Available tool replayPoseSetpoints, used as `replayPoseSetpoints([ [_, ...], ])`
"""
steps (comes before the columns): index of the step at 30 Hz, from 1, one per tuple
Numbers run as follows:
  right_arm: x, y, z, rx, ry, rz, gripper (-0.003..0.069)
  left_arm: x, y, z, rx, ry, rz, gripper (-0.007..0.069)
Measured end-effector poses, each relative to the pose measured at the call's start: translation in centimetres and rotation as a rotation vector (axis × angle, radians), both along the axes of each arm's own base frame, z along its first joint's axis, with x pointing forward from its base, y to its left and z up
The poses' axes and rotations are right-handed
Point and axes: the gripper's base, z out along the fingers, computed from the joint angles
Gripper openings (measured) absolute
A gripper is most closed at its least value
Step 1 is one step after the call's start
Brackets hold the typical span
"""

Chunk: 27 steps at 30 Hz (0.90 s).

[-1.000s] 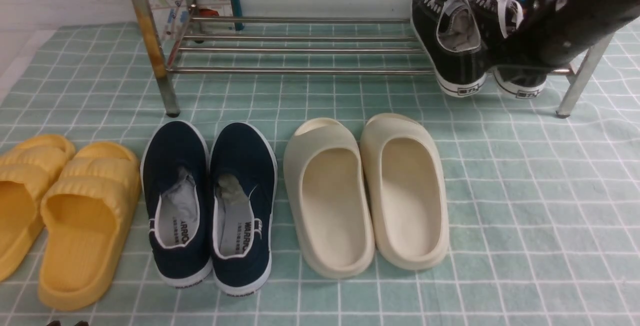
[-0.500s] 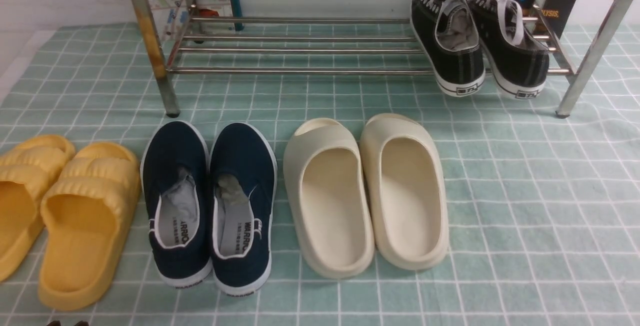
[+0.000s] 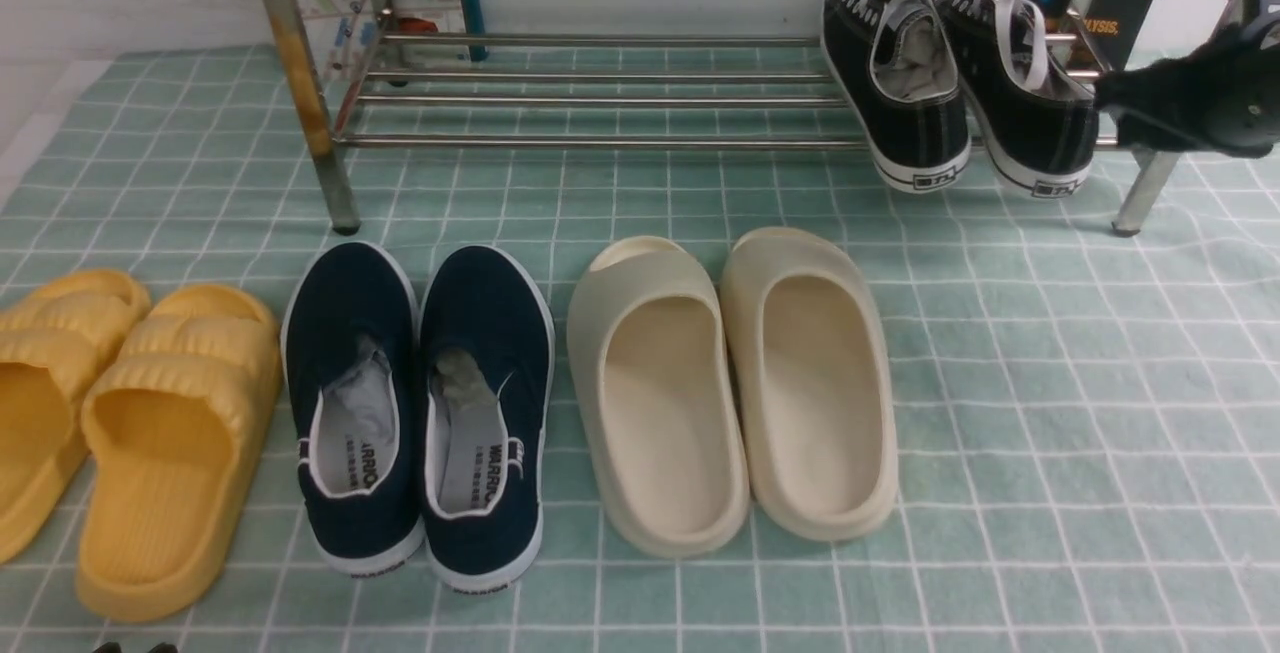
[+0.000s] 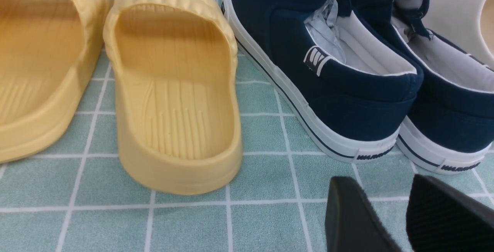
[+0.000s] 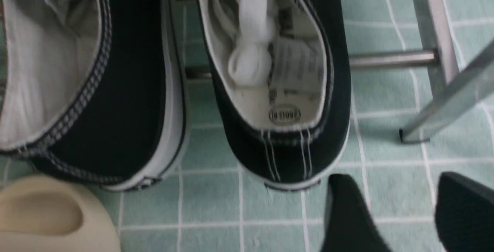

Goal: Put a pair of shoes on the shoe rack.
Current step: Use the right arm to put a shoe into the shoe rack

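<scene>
The sneakers [image 3: 1030, 98] are set side by side on the rack [image 3: 600, 142], heels overhanging its front bar, just beside the right fingers [image 5: 401, 205], which are spread with nothing gripped. Placing looks finished; perhaps an adjustment of the right sneaker is left. The left fingers [image 4: 386, 209] are parted too.

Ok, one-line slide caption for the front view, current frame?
Black sneakers side by side on the lower tier of the metal rack, right end effector beside them.
</scene>
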Motion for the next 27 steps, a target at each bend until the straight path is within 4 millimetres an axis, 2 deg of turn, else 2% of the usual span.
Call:
replayPoseSetpoints([
  [1,0.3,0.2,0.0,-0.013,-0.024,0.011,0.0439,0.0,0.0,0.0,0.0,0.0,0.0,0.0239],
  [2,0.3,0.2,-0.1,-0.016,-0.027,0.014,0.0449,0.0,0.0,0.0,0.0,0.0,0.0,0.0239],
  [3,0.8,0.6,-0.4,-0.04,-0.054,0.037,0.0526,0.0,0.0,0.0,0.0,0.0,0.0,0.0239],
  [4,1.1,0.7,-0.6,-0.051,-0.07,0.045,0.0556,0.0,0.0,0.0,0.0,0.0,0.0,0.0239],
  [8,2.1,0.9,-1.7,-0.074,-0.114,0.055,0.0581,0.0,0.0,0.0,0.0,0.0,0.0,0.0239],
  [11,3.1,0.8,-3.2,-0.085,-0.149,0.048,0.0494,0.0,0.0,0.0,0.0,0.0,0.0,0.0239],
  [13,3.3,0.8,-3.4,-0.084,-0.16,0.045,0.0449,0.0,0.0,0.0,0.0,0.0,0.0,0.0239],
  [17,3.6,1.3,-3.8,-0.08,-0.164,0.051,0.0146,0.0,0.0,0.0,0.0,0.0,0.0,0.0239],
  [19,3.6,1.3,-3.8,-0.076,-0.167,0.048,0.0064,0.0,0.0,0.0,0.0,0.0,0.0,0.0239],
  [25,3.5,1.3,-3.4,-0.057,-0.18,0.036,0.0068,0.0,0.0,0.0,0.0,0.0,0.0,0.0239],
  [27,3.3,1.3,-2.6,-0.055,-0.205,0.033,0.0068,0.0,0.0,0.0,0.0,0.0,0.0,0.0239],
])
